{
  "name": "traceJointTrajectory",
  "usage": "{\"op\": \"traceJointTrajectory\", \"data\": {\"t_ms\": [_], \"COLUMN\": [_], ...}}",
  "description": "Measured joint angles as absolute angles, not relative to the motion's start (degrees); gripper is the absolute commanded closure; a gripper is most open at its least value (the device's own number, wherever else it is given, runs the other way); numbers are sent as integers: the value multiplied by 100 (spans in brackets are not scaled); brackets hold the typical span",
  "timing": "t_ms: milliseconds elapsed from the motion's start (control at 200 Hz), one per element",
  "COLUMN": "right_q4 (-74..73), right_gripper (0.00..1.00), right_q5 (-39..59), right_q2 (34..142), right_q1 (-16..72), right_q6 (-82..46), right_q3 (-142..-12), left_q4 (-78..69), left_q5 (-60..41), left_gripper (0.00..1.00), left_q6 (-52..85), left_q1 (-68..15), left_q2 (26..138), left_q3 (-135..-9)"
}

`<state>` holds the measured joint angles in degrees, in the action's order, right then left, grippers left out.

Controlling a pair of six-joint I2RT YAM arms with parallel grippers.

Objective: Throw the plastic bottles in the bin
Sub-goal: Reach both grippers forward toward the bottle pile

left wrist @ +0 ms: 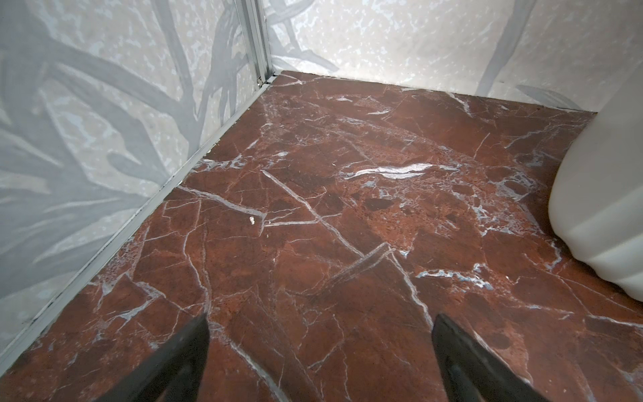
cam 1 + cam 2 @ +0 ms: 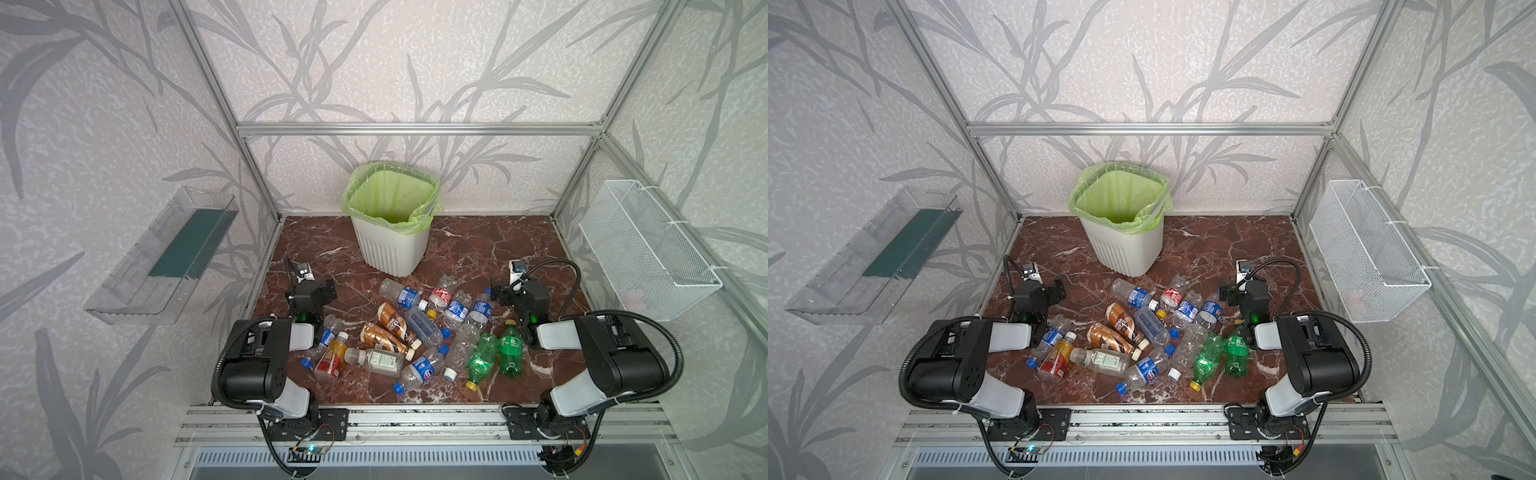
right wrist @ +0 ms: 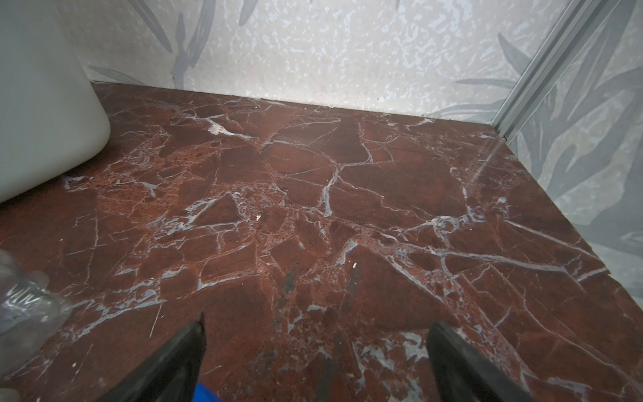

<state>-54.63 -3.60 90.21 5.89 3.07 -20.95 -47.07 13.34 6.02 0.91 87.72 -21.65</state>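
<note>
Several plastic bottles lie in a pile on the red marble floor in both top views, among them a brown-gold one [image 2: 392,320] [image 2: 1121,318], a green one [image 2: 510,347] [image 2: 1236,349] and a red-orange labelled one [image 2: 330,359] [image 2: 1055,360]. The bin [image 2: 390,249] [image 2: 1125,245], white and ribbed with a light green bag, stands behind the pile. My left gripper [image 2: 326,291] [image 1: 320,320] hovers left of the pile, open and empty, the left wall beside it. My right gripper [image 2: 505,291] [image 3: 315,325] is open and empty at the pile's right, near a clear bottle [image 3: 21,313].
A clear plastic tray [image 2: 166,257] hangs on the left wall and a white wire-mesh basket [image 2: 648,253] on the right wall. Aluminium frame posts stand at the floor's back corners. Bare marble floor [image 1: 348,209] lies in front of both grippers.
</note>
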Motion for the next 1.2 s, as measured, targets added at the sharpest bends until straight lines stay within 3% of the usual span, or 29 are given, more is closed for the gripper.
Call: {"op": "traceJointTrajectory", "data": {"t_ms": [940, 1070, 1205], "right_q4": [-5450, -3903, -1678], "right_gripper": [0, 3, 11], "right_q5": [-443, -919, -1199], "right_q2": [8980, 7994, 6858], "right_q1": [589, 591, 526], "right_q6": [320, -58, -1234], "right_q3": [-2053, -2331, -3828], "left_q4": [-4696, -3686, -1708], "left_q5": [1350, 1772, 2344], "left_gripper": [1, 2, 7], "left_q6": [609, 832, 1496], "left_q1": [93, 93, 93], "left_q2": [8744, 8029, 6917], "left_q3": [-2165, -2346, -3538]}}
